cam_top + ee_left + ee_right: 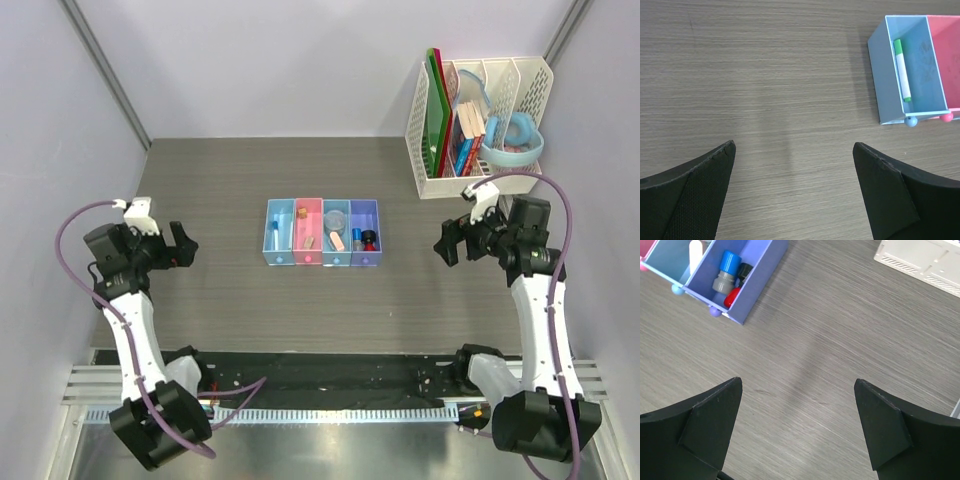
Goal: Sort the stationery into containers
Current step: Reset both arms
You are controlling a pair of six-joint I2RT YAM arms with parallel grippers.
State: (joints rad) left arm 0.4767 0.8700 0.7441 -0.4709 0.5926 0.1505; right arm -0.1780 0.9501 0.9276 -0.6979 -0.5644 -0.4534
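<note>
the black left gripper (181,245) and right gripper (446,243) hung open-jawed and empty, either side of four joined translucent plastic bins (310,264). a white green-capped pen (902,70) and blue-capped grey cylinder (726,271) lay inside them.

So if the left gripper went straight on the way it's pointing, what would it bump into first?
Probably the bare table. The left gripper, jaws open, frames only wood; the light-blue bin sits off to the side, though depth is unclear.
</note>
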